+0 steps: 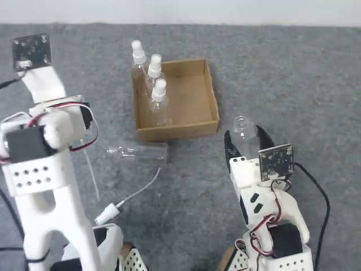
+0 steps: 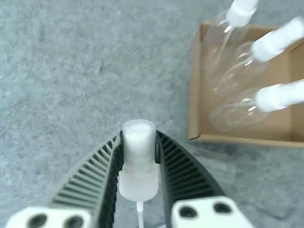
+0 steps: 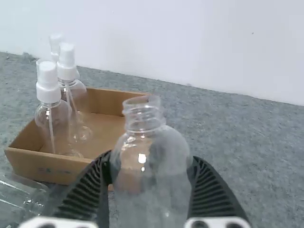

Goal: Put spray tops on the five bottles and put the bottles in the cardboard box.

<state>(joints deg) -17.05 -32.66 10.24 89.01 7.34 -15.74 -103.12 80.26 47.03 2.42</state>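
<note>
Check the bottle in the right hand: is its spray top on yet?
Off. The bottle stands upright in the right hand with a bare, open neck; the left hand holds a spray top.

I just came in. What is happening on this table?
The left gripper is shut on a spray top, and the right gripper holds an uncapped bottle upright near the cardboard box. Three capped bottles stand in the box. A fifth bottle and a second spray top lie on the carpet.

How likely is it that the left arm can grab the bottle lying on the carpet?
Probably not yet: the left end effector is shut on a spray top, though the lying bottle has open carpet around it.
</note>
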